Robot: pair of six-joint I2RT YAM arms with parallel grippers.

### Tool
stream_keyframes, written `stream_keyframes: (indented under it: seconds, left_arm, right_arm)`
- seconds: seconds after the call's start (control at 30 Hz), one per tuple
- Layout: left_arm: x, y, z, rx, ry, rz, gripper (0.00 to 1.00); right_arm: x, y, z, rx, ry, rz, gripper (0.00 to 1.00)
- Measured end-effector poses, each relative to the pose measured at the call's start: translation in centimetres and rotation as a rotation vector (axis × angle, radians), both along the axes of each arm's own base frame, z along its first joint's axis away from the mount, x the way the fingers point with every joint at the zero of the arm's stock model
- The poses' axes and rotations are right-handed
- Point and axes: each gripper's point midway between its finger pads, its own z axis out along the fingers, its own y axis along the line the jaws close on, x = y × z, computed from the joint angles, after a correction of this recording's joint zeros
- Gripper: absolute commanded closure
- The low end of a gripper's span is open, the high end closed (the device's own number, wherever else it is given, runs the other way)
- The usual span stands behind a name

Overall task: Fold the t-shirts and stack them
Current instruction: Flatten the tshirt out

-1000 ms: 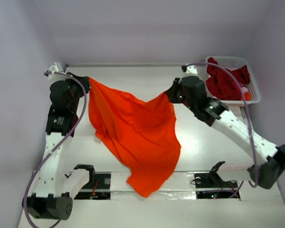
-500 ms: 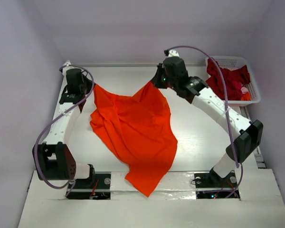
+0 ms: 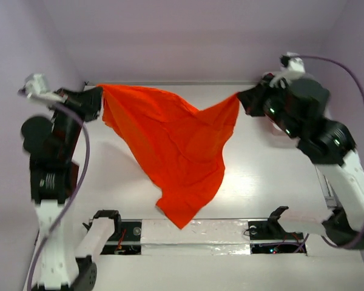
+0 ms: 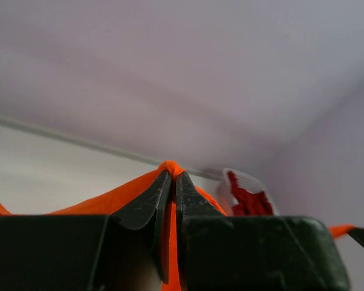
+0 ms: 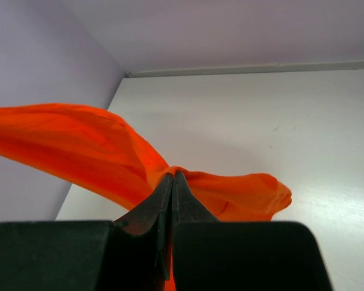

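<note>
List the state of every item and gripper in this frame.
orange t-shirt: unfolded, lifted and stretched between both grippers, lower end hanging to a point.
left gripper: shut on the orange t-shirt's edge.
right gripper: shut on the orange t-shirt's edge.
dark red t-shirts: crumpled, unfolded, inside the basket.
white basket: upright, holding the dark red t-shirts.
</note>
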Motion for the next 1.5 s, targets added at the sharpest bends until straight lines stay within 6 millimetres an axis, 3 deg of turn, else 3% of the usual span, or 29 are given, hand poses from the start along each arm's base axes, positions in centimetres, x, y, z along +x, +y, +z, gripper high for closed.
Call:
stream_keyframes:
  seconds: [0.07,0.1,0.2,0.3,0.4,0.5,0.57,0.67,0.77,0.87,1.07,1.17,1.23,1.3,1.5]
  left_arm:
    - [-3.4,-0.8,1.3,0.007,-0.06,-0.05,1.0]
    - [-6.6,-1.2,2.6,0.011,-0.129,-0.075,1.0]
    - [-13.4,-2.3,4.8,0.02,-0.272,-0.145,1.0]
    - [-18.4,-3.4,5.6,0.021,-0.36,-0.215,1.0]
    - [-21.8,-4.2,5.4,0.011,-0.41,-0.281,1.0]
    - [-23.7,-4.8,4.5,-0.016,-0.424,-0.332,1.0]
    - [-24.6,-5.0,4.4,-0.033,-0.431,-0.348,1.0]
    - [-25.0,-4.9,4.8,-0.043,-0.446,-0.349,1.0]
    - [-23.3,-4.6,4.3,-0.047,-0.437,-0.324,1.0]
    - [-19.1,-4.2,2.3,-0.054,-0.368,-0.287,1.0]
    - [-3.6,-3.3,-6.8,-0.072,0.006,-0.181,1.0]
    - [2.0,-2.5,-12.3,-0.064,0.184,-0.116,1.0]
    - [4.5,-1.9,-15.7,-0.051,0.287,-0.076,1.0]
    - [6.2,-1.3,-17.7,-0.035,0.344,-0.038,1.0]
    - [9.5,-0.1,-19.7,-0.006,0.397,0.039,1.0]
  right_arm:
    - [-3.0,-2.2,0.2,0.016,-0.034,0.006,1.0]
    - [-4.5,-3.5,0.3,0.032,-0.057,0.006,1.0]
    - [-9.4,-7.9,1.8,0.108,-0.162,0.001,1.0]
    - [-14.3,-12.1,3.6,0.21,-0.291,-0.001,1.0]
    - [-19.3,-15.9,5.0,0.328,-0.435,0.017,1.0]
    - [-22.3,-17.9,4.4,0.387,-0.501,0.043,1.0]
    - [-23.1,-18.4,4.4,0.399,-0.512,0.048,1.0]
    - [-22.8,-18.1,5.0,0.388,-0.504,0.05,1.0]
    - [-20.7,-16.5,5.1,0.34,-0.463,0.045,1.0]
    - [-16.9,-13.8,4.3,0.252,-0.392,0.027,1.0]
    - [-8.5,-8.2,0.6,0.066,-0.242,-0.026,1.0]
    - [-5.2,-6.0,-2.2,0.001,-0.173,-0.046,1.0]
    - [-3.3,-4.4,-4.2,-0.029,-0.128,-0.054,1.0]
    - [-1.2,-2.6,-6.4,-0.053,-0.078,-0.052,1.0]
    - [4.4,2.8,-14.0,-0.138,0.091,-0.026,1.0]
